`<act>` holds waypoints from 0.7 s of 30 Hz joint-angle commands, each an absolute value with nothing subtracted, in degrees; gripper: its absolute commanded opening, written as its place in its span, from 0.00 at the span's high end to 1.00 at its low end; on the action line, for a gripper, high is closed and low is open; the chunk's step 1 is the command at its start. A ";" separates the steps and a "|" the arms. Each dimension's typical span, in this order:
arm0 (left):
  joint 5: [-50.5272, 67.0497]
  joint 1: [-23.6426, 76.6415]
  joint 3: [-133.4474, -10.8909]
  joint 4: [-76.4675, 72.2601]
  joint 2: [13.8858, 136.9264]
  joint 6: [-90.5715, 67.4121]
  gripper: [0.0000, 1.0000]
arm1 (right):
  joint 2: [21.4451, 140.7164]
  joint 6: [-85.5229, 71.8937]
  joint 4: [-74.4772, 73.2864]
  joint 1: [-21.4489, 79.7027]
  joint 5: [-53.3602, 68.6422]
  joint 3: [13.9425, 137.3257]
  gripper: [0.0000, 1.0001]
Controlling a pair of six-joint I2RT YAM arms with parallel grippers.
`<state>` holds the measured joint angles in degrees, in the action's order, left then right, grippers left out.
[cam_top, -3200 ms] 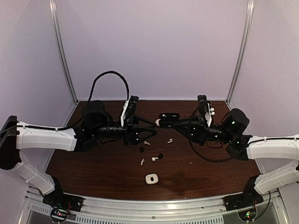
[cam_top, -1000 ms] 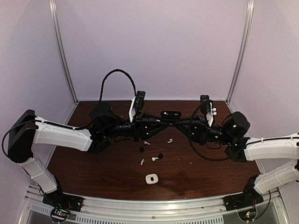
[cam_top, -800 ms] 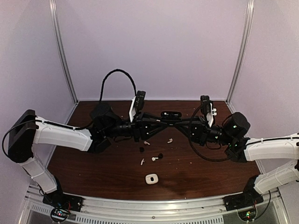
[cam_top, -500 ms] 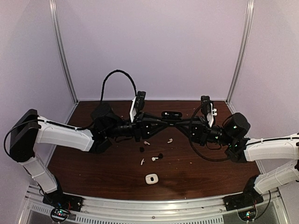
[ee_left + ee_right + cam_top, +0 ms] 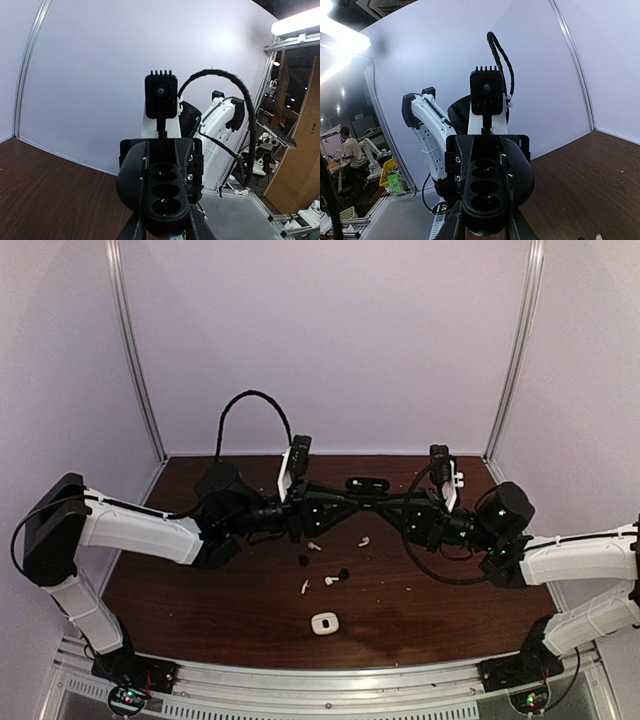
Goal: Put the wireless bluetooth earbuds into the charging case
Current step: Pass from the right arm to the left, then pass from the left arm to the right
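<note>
Right pincer (image 5: 385, 498) closed; left pincer (image 5: 354, 499) meets it tip to tip above the worktop (image 5: 200, 580), its grip state unclear. In each wrist view the fingers (image 5: 136, 231) flank a black block (image 5: 165, 200) with three round recesses, identity unclear, and in the top view a black case (image 5: 367, 484) shows just above the meeting point. Beneath lie four white earbuds (image 5: 329, 581) and two black earbuds (image 5: 343, 573), loose and scattered, with a white case (image 5: 323, 623) nearer the front edge, apart from them all.
</note>
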<state>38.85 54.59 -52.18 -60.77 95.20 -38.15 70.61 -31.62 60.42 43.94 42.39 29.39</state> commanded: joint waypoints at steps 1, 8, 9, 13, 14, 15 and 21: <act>41.06 55.52 -54.05 -66.28 96.45 -39.31 0.87 | 72.25 -33.05 62.53 43.77 43.43 30.13 0.74; 40.83 55.90 -53.99 -66.53 96.64 -39.30 0.88 | 73.03 -33.42 63.10 43.71 44.21 30.45 0.70; 40.79 55.90 -53.99 -66.53 96.60 -39.24 0.88 | 73.04 -33.54 63.11 43.75 44.14 30.36 0.70; 40.63 55.87 -53.98 -66.61 96.63 -39.18 0.88 | 72.97 -33.64 63.02 43.77 43.99 30.22 0.67; 40.61 55.85 -53.97 -66.55 96.70 -39.15 0.88 | 72.89 -33.65 63.02 43.77 43.95 30.16 0.67; 40.54 55.89 -53.97 -66.51 96.68 -39.15 0.88 | 72.80 -33.64 62.94 43.76 43.88 30.10 0.67; 39.82 55.89 -53.96 -66.23 96.77 -38.87 0.89 | 72.77 -33.68 62.92 43.73 43.68 30.24 0.73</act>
<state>38.89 55.09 -52.21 -62.89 96.36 -38.98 72.55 -33.23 62.89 43.75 43.90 29.50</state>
